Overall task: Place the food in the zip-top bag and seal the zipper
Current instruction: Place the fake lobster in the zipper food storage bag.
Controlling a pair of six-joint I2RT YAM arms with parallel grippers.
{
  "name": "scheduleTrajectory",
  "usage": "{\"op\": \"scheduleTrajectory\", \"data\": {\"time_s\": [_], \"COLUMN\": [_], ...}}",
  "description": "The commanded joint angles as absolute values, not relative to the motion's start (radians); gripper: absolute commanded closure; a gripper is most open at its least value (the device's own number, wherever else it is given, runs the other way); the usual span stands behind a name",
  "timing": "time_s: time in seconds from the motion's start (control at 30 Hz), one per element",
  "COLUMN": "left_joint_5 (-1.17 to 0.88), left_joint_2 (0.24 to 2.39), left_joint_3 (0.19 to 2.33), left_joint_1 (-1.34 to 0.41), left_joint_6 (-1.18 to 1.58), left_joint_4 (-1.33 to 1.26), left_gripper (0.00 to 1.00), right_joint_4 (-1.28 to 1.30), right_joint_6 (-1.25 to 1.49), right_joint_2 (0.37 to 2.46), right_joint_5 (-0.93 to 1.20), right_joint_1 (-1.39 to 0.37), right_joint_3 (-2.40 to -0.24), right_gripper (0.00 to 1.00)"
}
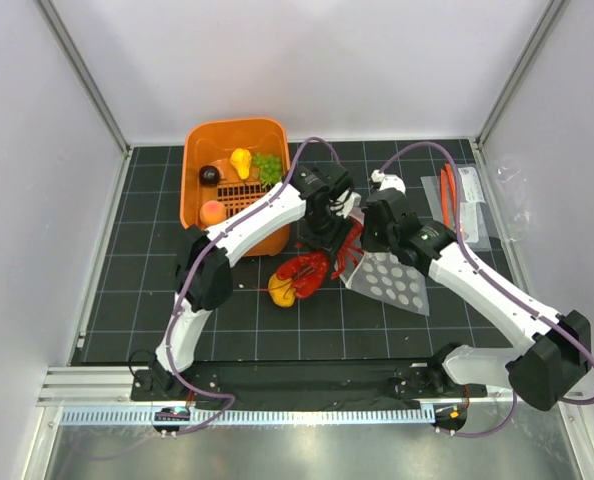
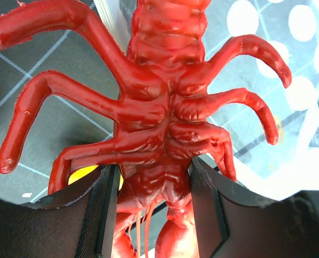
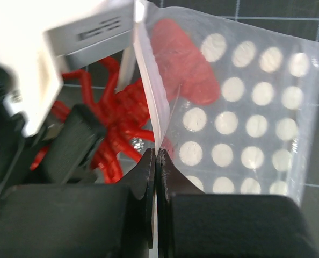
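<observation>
Left hand [image 2: 157, 207] clamps the one red lobster [image 2: 154, 107]; right hand [image 3: 157, 161] pinches the one zip-top bag [image 3: 256, 107].

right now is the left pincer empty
No, the left pincer is shut on the red lobster, squeezing its body from both sides.

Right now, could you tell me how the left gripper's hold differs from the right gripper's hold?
The left gripper is shut on the red lobster, jaws held wide apart by its thick body; the right gripper is shut on the zip-top bag at its thin mouth edge, jaws almost touching. The left holds a solid toy, the right a floppy clear sheet. Both are gripping, close together.
</observation>
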State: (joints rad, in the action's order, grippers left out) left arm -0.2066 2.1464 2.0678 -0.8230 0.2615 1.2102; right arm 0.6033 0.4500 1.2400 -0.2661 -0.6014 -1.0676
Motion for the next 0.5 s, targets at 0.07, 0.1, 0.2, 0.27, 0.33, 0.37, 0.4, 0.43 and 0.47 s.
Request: {"op": "scheduleTrajectory", "data": {"time_s": [0.07,0.1,0.2,0.27,0.33,0.37,0.4,0.43,0.47], "left_joint_5": [-0.242,-0.256,-0.253,-0.242,-0.227,-0.230,-0.235,-0.236,-0.236], "left_joint_2": [2.180,2.183,2.192,2.195,2.197,2.200,2.200,2.198,2.192], "left_joint_3": [2.137,2.135,2.131,2.134,2.137,2.137,2.137,2.134,2.129], "left_joint_1": [-0.828,-0.827,-0.830,-0.830,-0.831,-0.831,-0.831,-0.831,-0.831], "left_joint_6": [0.287,0.291,0.319,0.351,0.380,0.405,0.422,0.436,0.449], "left_joint_4": [1.192,1.189,1.183,1.175,1.167,1.155,1.146,1.135,1.126], "left_gripper": [0.97,0.97,0.95,0.92,0.91,0.90,0.90,0.89,0.87], "right_joint_4": [0.505,0.505,0.502,0.500,0.483,0.477,0.462,0.457,0.454], "right_joint_6": [0.465,0.465,0.454,0.449,0.451,0.460,0.465,0.469,0.477], "right_joint_2": [1.207,1.210,1.230,1.247,1.255,1.258,1.261,1.265,1.269], "right_joint_5": [-0.164,-0.158,-0.166,-0.166,-0.155,-0.150,-0.141,-0.137,-0.137], "right_joint_1": [-0.606,-0.606,-0.606,-0.606,-0.604,-0.606,-0.604,-0.604,-0.604], "right_joint_3": [-1.035,-1.032,-1.017,-1.009,-1.002,-0.999,-0.996,-0.993,-0.992], "right_gripper": [0.99,0.99,0.99,0.99,0.99,0.99,0.99,0.99,0.99]}}
